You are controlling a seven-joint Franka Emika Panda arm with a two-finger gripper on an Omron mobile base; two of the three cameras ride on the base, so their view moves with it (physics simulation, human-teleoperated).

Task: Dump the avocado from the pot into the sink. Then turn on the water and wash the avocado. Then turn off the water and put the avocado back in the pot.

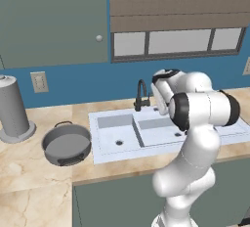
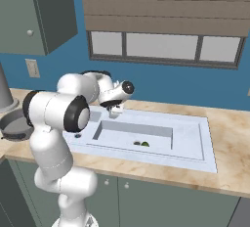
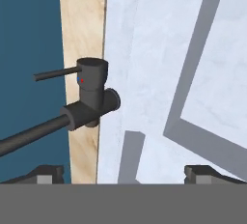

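Jaws wide above sink (image 3: 154, 49) rim

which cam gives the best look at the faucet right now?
Hand view. The faucet sits close and sharp there: body, thin lever pointing away, spout running off frame, red and blue marks visible. The left base view shows it small and whole at the back of the sink. In the right base view the arm covers that spot.
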